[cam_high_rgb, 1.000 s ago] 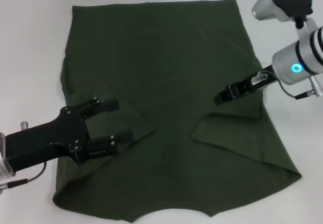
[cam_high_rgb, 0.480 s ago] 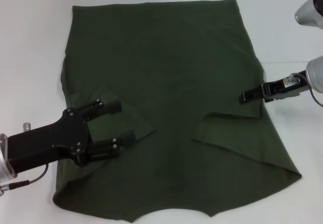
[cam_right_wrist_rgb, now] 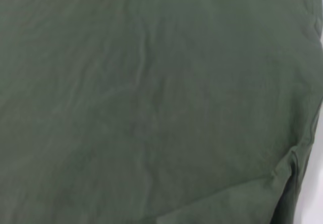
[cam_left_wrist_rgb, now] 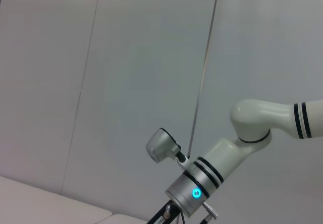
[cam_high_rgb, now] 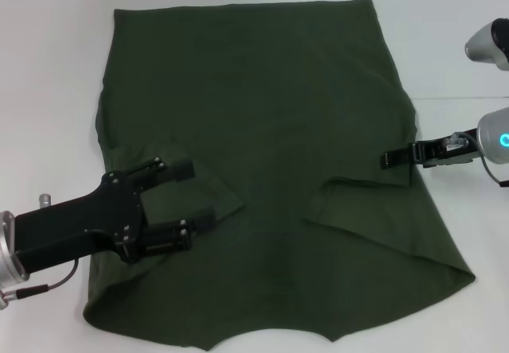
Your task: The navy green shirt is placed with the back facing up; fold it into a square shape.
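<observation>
white table [cam_high_rgb: 48,67], pale panelled wall [cam_left_wrist_rgb: 126,82]

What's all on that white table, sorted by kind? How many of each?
Olive-green shirts: 1, the navy green shirt, both sleeves folded in.
Robot grippers: 2, left gripper and right gripper, over the shirt's edges.
Total: 3.

Arm and gripper pose, both arms extended inward.

The black, two-fingered left gripper [cam_high_rgb: 183,195] reaches in from the lower left on a black wrist housing, its fingers [cam_high_rgb: 176,168] spread apart and pointing toward the centre. The slim black right gripper [cam_high_rgb: 387,160] projects from the right on a silver-white arm [cam_left_wrist_rgb: 237,143] with a lit blue ring; its finger state is not discernible.
</observation>
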`<control>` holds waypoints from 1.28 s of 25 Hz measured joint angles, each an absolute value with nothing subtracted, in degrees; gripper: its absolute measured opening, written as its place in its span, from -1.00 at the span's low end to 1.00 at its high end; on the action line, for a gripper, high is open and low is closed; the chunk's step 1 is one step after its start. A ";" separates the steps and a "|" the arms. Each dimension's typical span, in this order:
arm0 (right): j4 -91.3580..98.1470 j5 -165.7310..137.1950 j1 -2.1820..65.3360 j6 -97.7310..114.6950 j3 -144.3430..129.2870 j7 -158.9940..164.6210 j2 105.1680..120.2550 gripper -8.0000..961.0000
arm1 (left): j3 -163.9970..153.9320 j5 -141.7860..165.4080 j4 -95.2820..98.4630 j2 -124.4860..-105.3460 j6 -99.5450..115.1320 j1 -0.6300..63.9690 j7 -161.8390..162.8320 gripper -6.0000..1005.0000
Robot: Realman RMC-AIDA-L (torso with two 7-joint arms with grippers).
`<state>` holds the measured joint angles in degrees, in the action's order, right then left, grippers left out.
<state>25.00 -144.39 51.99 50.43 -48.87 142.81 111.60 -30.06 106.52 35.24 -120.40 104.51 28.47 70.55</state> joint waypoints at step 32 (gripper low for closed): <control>26.21 -111.74 48.10 51.69 -48.85 131.48 112.02 0.91 | -29.98 106.16 35.24 -120.32 104.60 28.65 70.63 0.75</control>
<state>26.21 -111.74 48.10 51.69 -48.85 131.48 112.02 -29.98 106.16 35.24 -120.32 104.60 28.65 70.63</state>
